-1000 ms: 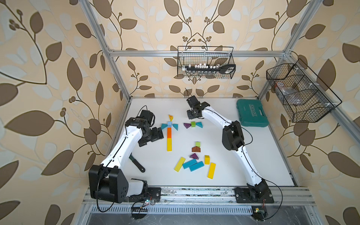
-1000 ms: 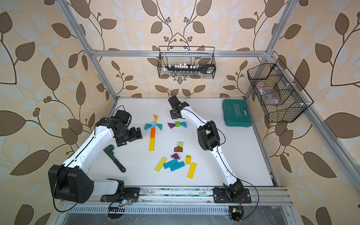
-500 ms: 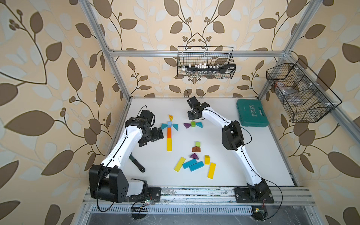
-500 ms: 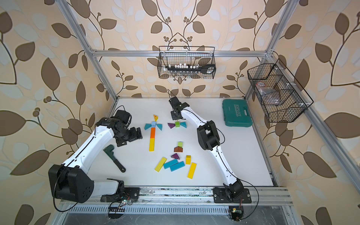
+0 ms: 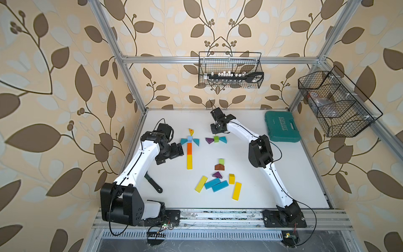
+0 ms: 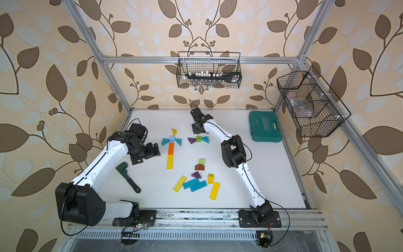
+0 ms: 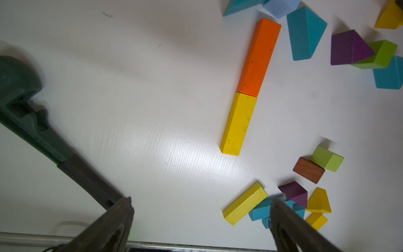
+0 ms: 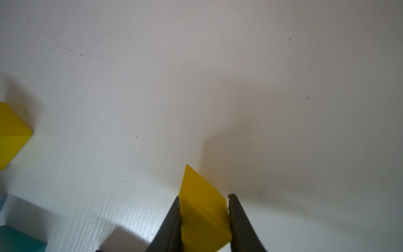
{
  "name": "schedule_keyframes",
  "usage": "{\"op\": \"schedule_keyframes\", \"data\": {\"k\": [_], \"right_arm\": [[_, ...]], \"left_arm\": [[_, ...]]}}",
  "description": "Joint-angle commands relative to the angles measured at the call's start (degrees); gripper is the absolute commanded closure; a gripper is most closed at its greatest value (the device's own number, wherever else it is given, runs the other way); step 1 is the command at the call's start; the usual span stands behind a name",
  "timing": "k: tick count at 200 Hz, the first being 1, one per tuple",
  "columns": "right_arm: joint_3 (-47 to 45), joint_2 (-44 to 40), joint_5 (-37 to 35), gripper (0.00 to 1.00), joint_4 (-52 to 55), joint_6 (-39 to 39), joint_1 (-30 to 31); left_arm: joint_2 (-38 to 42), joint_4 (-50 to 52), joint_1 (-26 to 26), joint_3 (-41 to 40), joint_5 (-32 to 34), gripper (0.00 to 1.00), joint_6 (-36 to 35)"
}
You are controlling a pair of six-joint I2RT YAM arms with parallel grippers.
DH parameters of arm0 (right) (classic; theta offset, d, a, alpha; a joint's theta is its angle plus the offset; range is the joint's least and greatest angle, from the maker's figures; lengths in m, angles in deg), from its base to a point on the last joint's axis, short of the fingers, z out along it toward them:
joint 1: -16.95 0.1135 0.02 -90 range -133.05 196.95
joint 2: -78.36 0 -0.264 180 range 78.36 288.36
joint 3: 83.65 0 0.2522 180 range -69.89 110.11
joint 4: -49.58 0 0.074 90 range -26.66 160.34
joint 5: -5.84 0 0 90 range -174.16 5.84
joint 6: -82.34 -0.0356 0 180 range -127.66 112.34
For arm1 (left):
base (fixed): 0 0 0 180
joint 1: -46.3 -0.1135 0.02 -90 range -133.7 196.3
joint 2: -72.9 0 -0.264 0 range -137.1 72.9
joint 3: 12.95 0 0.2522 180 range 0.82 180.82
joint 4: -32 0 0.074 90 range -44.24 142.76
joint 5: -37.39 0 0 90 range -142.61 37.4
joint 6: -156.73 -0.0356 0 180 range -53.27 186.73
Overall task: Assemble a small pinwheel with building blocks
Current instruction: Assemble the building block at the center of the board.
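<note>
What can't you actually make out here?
- Yellow block: right wrist view, bottom cut by the picture's edge, sides covered by the right gripper.
- Side basket contents: both top views, blurred behind mesh.
- Blue bars: left wrist view, partly behind a finger of the left gripper.

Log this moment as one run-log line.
right gripper: shut on yellow wedge-shaped block | left gripper: open, empty | right gripper position: near small green cube
</note>
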Motion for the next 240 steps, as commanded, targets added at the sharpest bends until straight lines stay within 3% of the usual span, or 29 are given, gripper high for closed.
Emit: {"op": "schedule_keyframes", "data": {"k": [1, 157, 240], "right_arm": [[1.4, 3.1, 1.0, 0.78, 1.1, -0.9, -0.1], [0.9, 3.0, 1.4, 0.63, 1.2, -2.1, -0.3], [-0.2, -4.9, 3.9, 0.55, 0.3, -1.8, -1.1]], "left_arm": [[-0.2, 0.1, -0.7, 0.0, -1.1, 0.01, -0.8], [-0.4, 0.3, -1.1, -0.1, -1.4, 0.01, -0.9], [0.0, 0.0, -1.1, -0.3, -1.2, 0.01, -0.4]]}}
